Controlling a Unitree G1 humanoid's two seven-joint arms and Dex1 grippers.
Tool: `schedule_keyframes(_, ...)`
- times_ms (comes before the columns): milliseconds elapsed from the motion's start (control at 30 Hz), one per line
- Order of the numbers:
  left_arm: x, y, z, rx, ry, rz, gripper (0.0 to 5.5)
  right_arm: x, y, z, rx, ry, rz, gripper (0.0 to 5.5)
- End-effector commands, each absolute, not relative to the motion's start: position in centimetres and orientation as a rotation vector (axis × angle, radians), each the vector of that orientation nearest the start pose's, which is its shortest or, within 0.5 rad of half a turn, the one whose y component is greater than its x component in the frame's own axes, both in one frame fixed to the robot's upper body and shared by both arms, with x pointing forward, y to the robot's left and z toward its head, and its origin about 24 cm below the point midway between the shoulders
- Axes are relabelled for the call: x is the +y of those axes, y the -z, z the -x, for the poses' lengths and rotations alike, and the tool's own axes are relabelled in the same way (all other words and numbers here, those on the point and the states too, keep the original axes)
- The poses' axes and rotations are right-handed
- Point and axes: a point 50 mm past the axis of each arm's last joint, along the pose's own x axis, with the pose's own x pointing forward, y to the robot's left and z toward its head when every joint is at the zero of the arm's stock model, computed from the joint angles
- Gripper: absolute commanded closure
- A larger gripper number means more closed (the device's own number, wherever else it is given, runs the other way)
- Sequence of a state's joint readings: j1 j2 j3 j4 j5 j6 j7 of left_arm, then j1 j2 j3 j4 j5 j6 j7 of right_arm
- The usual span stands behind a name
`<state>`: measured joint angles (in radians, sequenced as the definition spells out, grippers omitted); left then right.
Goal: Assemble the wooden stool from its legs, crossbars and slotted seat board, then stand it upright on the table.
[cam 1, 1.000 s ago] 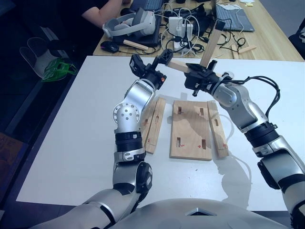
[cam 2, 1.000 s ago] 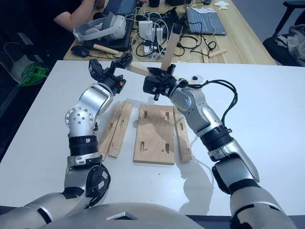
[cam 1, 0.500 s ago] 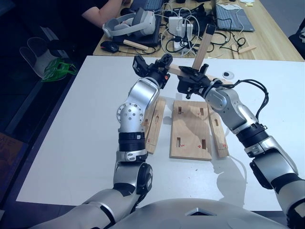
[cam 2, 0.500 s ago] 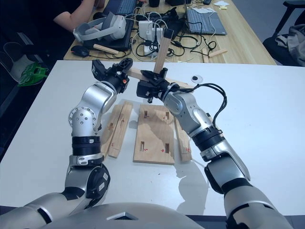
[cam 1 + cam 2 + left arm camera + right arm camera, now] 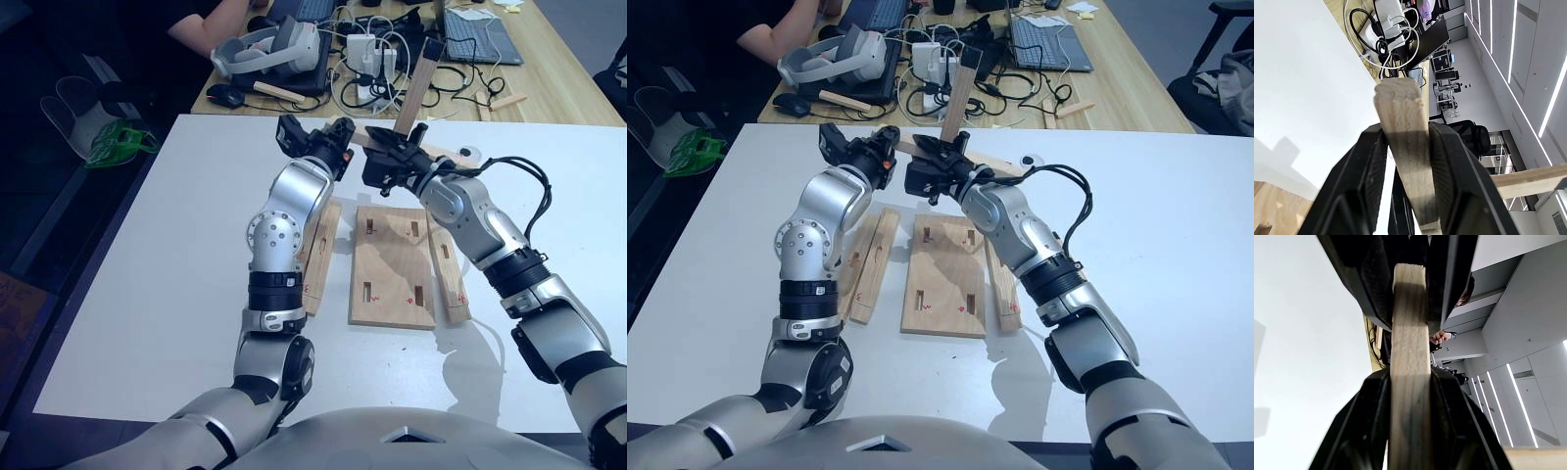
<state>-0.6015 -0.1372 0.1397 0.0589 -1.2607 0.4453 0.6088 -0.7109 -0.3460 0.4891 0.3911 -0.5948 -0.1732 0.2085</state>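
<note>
- In the last second the right gripper (image 5: 400,147) has swung toward the left gripper (image 5: 331,135), which has eased a little to meet it. They were already close and are now just beside each other, above the far end of the white table (image 5: 176,245).
- The left jaws are clamped on a level wooden bar (image 5: 1400,122). The right jaws are clamped on the same bar, beside an upright wooden bar (image 5: 416,83), which leans slightly. The two bars now cross near the grippers and are joined.
- My judgement: this is a mid-air handover of two joined bars from the right gripper to the left — early work, with most parts not yet fitted.
- Count: two joined bars held, both grippers on the level one.
- One slotted seat board (image 5: 392,279) lies flat mid-table, with four slots showing.
- Two wooden strips (image 5: 315,257) lie side by side, just left of the board.
- At least one more strip (image 5: 449,269) lies along the board's right edge — whether it is one or two I cannot tell.
</note>
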Motion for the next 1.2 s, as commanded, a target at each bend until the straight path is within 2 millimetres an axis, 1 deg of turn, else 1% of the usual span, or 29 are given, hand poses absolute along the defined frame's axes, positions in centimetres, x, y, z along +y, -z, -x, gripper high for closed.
schedule_keyframes(33,2.5,-20.4,-32.4,0.315,0.344,1.333,4.32,-6.0,-13.1,-34.1,-0.469,-0.695,1.244,4.12)
schedule_keyframes(67,2.6,-20.5,-32.5,0.306,0.339,1.344,4.34,-6.0,-12.9,-34.1,-0.469,-0.707,1.247,4.03)
schedule_keyframes(167,3.7,-20.8,-33.1,0.264,0.291,1.377,4.48,-6.0,-12.3,-33.6,-0.455,-0.78,1.245,3.48)
schedule_keyframes(233,4.3,-21.0,-33.4,0.235,0.257,1.388,4.48,-6.1,-12.2,-33.2,-0.462,-0.83,1.225,3.24)
schedule_keyframes(300,4.9,-21.0,-33.6,0.21,0.227,1.387,4.48,-6.3,-12.3,-32.5,-0.467,-0.902,1.191,2.82)
schedule_keyframes(367,5.5,-20.9,-33.9,0.175,0.192,1.371,4.48,-7.0,-12.5,-31.3,-0.45,-1.003,1.126,2.52)
schedule_keyframes(433,6.5,-21.0,-34.1,0.116,0.148,1.327,4.48,-8.5,-13.1,-30.2,-0.386,-1.077,1.065,2.31)
schedule_keyframes(567,8.7,-21.3,-34.7,0.003,0.081,1.251,4.48,-12.7,-13.6,-27.8,-0.149,-1.19,1.001,3.02)
schedule_keyframes(667,10.0,-21.9,-34.9,-0.076,0.06,1.179,4.48,-16.8,-12.2,-25.0,0.142,-1.265,0.948,3.56)
schedule_keyframes(800,11.0,-22.3,-35.1,-0.126,0.045,1.146,4.48,-20.7,-10.2,-21.9,0.457,-1.333,0.944,4.22)
schedule_keyframes(833,11.1,-22.3,-35.1,-0.129,0.041,1.145,4.48,-21.3,-9.9,-21.4,0.506,-1.345,0.939,4.29)
schedule_keyframes(867,11.2,-22.2,-35.1,-0.131,0.039,1.145,4.48,-21.7,-9.6,-21.0,0.538,-1.354,0.935,4.52)
schedule_keyframes(967,11.1,-22.3,-35.1,-0.132,0.044,1.145,4.48,-23.0,-8.2,-20.0,0.659,-1.389,0.963,4.94)
schedule_keyframes(1067,11.0,-22.3,-35.1,-0.126,0.048,1.147,4.48,-24.6,-6.6,-19.2,0.783,-1.412,0.992,5.46)
schedule_keyframes(1133,11.0,-22.3,-35.1,-0.122,0.051,1.146,4.48,-25.2,-5.8,-19.0,0.815,-1.42,1.005,5.5)
schedule_keyframes(1200,11.0,-22.3,-35.1,-0.119,0.052,1.144,4.48,-25.3,-5.4,-18.8,0.825,-1.434,1.002,5.5)
